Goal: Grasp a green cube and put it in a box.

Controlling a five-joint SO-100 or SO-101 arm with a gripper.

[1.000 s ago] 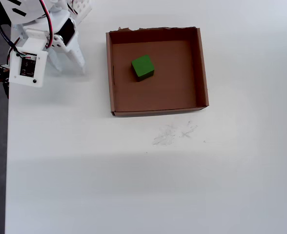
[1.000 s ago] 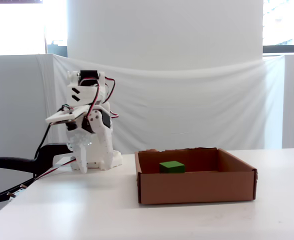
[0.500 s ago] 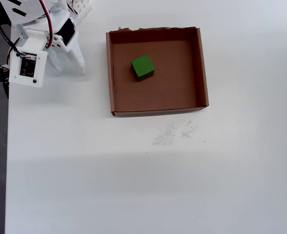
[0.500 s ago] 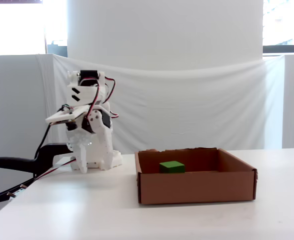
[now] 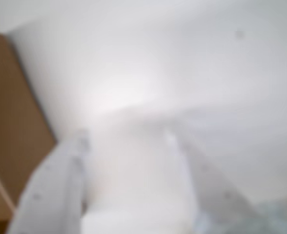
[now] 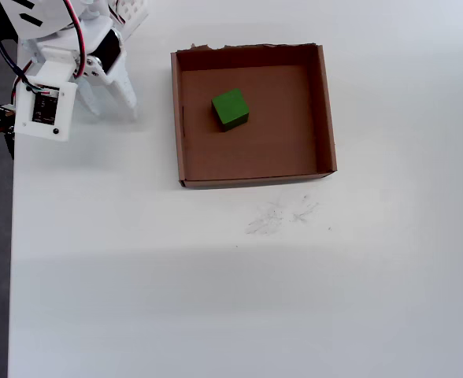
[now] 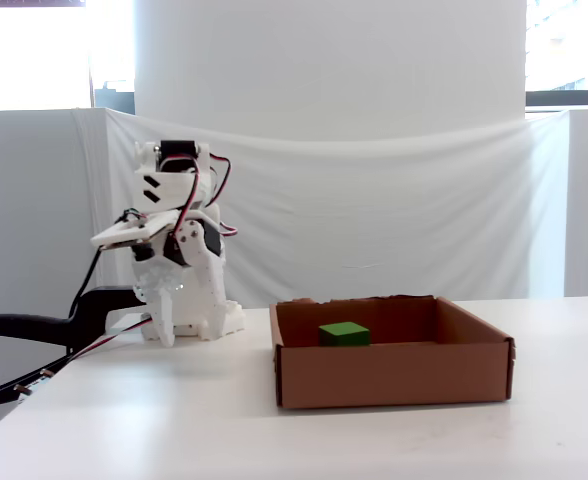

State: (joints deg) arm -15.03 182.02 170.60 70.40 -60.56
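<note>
Nothing moved; green cube (image 6: 231, 109) rests inside box (image 6: 326, 118); no legible writing.

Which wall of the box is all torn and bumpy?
The top wall in the overhead view; its edge is ragged, while the other three are cut straight.

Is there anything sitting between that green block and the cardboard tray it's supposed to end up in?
Nothing visible stands in the way. The green cube already lies inside the box, on its floor. The hand is folded back beside the box's left wall in the overhead view, holding nothing.
</note>
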